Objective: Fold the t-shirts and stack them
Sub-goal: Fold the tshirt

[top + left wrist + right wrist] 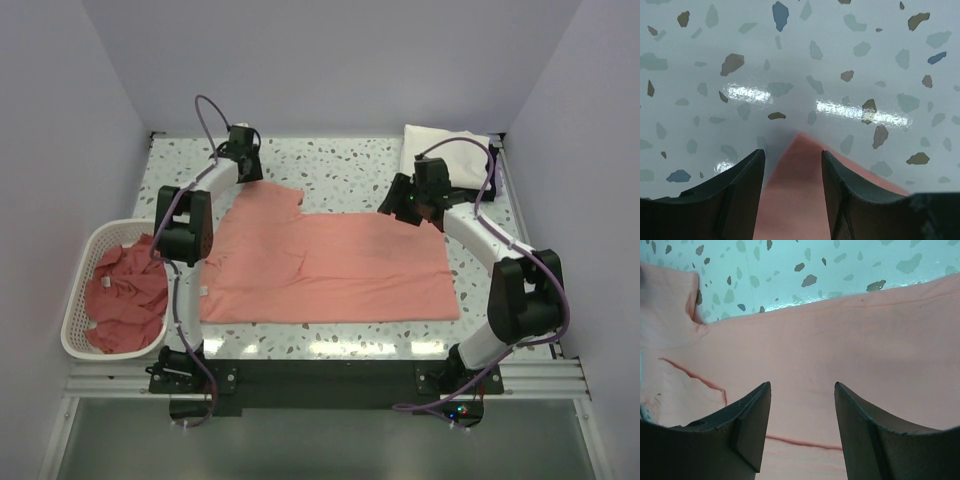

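1. In your top view the light is bright and even, coming from overhead. The walls (330,60) carry a faint lilac cast, and small white reflections sit along the near edge of the table (340,340).
2. In your left wrist view two glare streaks lie across the glossy table, with a soft grey shadow just ahead of the left gripper (792,170).
3. Its dark fingers (735,195) look crisp; the speckles beyond stay sharp.
4. In your right wrist view the t-shirt (865,355) is evenly lit, its creases showing as darker lines. The right gripper (802,415) looks dark and soft at the bottom edge.
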`<state>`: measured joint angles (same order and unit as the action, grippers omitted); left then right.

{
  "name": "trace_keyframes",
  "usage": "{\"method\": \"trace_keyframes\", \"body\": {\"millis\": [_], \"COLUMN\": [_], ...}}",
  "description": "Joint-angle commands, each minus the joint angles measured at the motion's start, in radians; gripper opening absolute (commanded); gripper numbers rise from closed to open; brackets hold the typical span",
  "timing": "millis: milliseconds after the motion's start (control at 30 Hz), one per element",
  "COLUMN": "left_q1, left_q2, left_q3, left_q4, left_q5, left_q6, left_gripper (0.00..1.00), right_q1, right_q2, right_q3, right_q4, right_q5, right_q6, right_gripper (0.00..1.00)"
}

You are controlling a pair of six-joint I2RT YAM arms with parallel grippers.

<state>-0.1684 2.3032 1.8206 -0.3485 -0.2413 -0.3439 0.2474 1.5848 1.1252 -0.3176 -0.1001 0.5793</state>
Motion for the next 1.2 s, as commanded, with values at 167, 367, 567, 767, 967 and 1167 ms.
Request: {"method": "trace_keyframes", "body": {"millis": [167,367,567,767,967,1167], "left_q1": [0.003,0.004,0.004,0.004,0.007,0.009], "left_q2": [0.004,0.013,-0.001,-0.03,-0.079,-0.096], "left_q3": [-0.006,0.005,0.019,0.003,-0.03,-0.033], "left_q4": [0.046,0.045,0.046,0.066,0.109,0.109], "left_q5": [0.031,0.031,0.03,0.036,0.04,0.062], "left_q6": [0.02,0.023,0.029,0.019,0.016,0.0], "left_gripper": [0.45,0.2,0.03,0.0,0.0,0.0], "right_q1": [-0.01,-0.014,-0.057,-0.154,-0.244,-0.293], "right_q2": [0.01,0.032,0.092,0.17,0.208,0.236], "right_q3": [-0.001,0.018,0.073,0.14,0.156,0.173], "right_q4": [0.045,0.045,0.031,0.011,-0.015,-0.07], "right_q5": [-0.016,0.0,0.017,0.017,0.026,0.118], "right_q6": [-0.022,-0.022,-0.029,-0.033,-0.035,-0.065], "right_gripper": [0.57,0.57,0.57,0.57,0.57,0.57]}}
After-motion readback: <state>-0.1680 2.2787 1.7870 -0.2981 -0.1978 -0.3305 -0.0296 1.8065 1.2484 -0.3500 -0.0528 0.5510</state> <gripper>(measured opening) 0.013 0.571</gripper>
